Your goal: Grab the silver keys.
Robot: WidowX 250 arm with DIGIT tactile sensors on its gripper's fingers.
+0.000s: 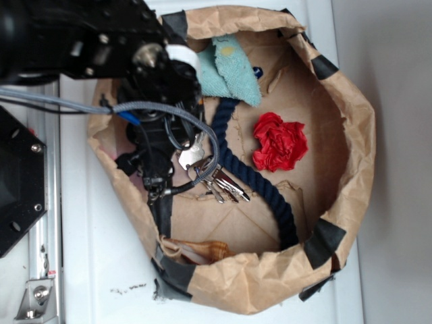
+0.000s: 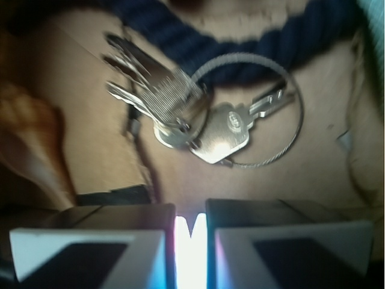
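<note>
Your gripper (image 2: pixel 190 226) sits clenched on nothing, keys (image 2: pixel 180 108) just beyond.
Paper bin (image 1: pixel 351 135) holds keys, rope (image 1: pixel 260 182), red cloth (image 1: pixel 279 142).

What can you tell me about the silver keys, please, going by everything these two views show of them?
The silver keys are a small bunch of shiny metal keys on a thin wire ring. One has a broad, bright head; the others fan out together to one side. They lie flat on the brown paper floor of the bag, just beside the dark-blue rope, which the wire ring reaches. The gripper is next to them, its fingers nearly together, holding nothing.
</note>
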